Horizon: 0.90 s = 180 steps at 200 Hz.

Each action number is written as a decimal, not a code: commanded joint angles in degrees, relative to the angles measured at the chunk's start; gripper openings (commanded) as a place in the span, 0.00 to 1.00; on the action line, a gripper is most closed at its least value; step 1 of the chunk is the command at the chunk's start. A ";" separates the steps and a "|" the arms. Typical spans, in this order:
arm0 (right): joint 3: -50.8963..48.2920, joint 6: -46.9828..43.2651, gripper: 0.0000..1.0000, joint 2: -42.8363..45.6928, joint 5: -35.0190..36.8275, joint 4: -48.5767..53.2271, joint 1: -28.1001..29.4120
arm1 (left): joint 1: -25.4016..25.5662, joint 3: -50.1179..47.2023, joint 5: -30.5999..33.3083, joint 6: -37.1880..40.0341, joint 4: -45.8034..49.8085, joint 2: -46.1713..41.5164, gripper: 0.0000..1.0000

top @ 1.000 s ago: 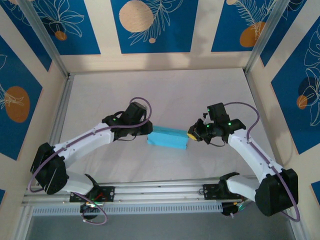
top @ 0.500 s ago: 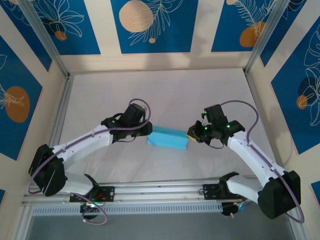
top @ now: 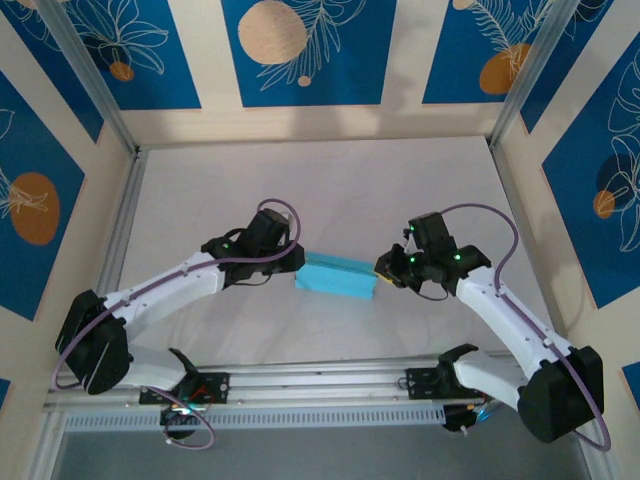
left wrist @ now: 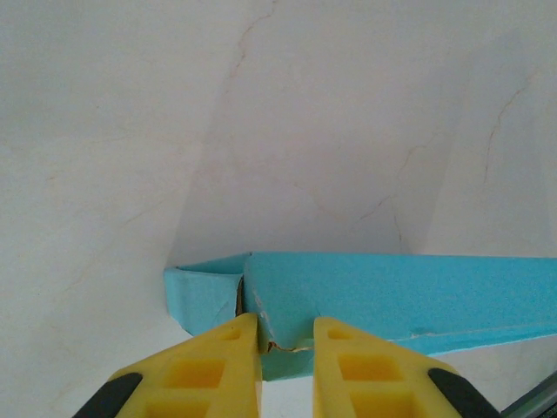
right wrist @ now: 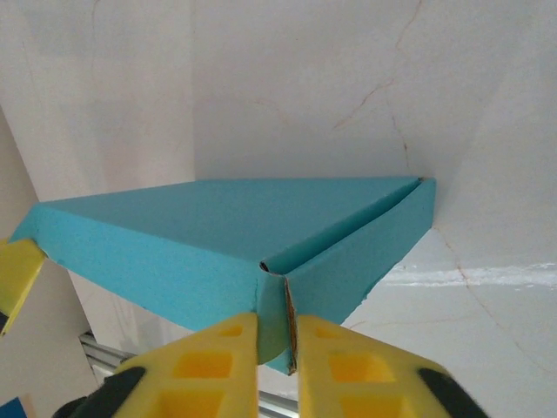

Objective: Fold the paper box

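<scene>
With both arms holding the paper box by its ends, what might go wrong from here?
The paper box is crumpled where the left jaws pinch it; pulling the ends apart may tear it. The right jaws hold only a thin corner seam, which may slip free. The end flap beside the left jaws stands ajar and may spring open.

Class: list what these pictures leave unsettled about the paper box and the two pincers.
- Top view: tips of the left pincer and right pincer are too small, tucked under their wrists; grips on the paper box unreadable.
- Left wrist view: frame edge cuts off the box's right end.
- Right wrist view: the box's panels hide its inside.
</scene>
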<state>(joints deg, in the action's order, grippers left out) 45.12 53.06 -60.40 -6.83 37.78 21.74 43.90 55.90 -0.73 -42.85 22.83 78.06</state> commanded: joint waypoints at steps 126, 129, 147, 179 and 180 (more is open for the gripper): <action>-4.72 1.63 0.07 0.93 3.73 8.68 -0.28 | 0.60 1.67 2.08 3.68 15.45 -0.83 0.44; -4.70 1.61 0.06 0.83 3.67 8.64 -0.29 | 0.54 1.89 2.16 3.78 15.61 -1.06 0.45; -4.47 1.37 0.07 0.46 3.41 8.31 -0.17 | -0.41 2.89 2.47 4.56 17.16 -1.94 0.45; -4.46 0.95 0.07 0.29 3.32 7.93 0.07 | -2.55 1.27 2.26 4.93 16.80 -3.45 0.46; -4.49 0.93 0.07 0.33 3.31 7.93 0.11 | -2.62 1.21 2.24 4.95 16.76 -3.45 0.46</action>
<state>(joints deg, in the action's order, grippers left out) 42.74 54.48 -58.02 -6.90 35.77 21.63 43.03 57.74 0.36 -39.42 36.40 76.90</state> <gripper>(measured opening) 0.068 0.454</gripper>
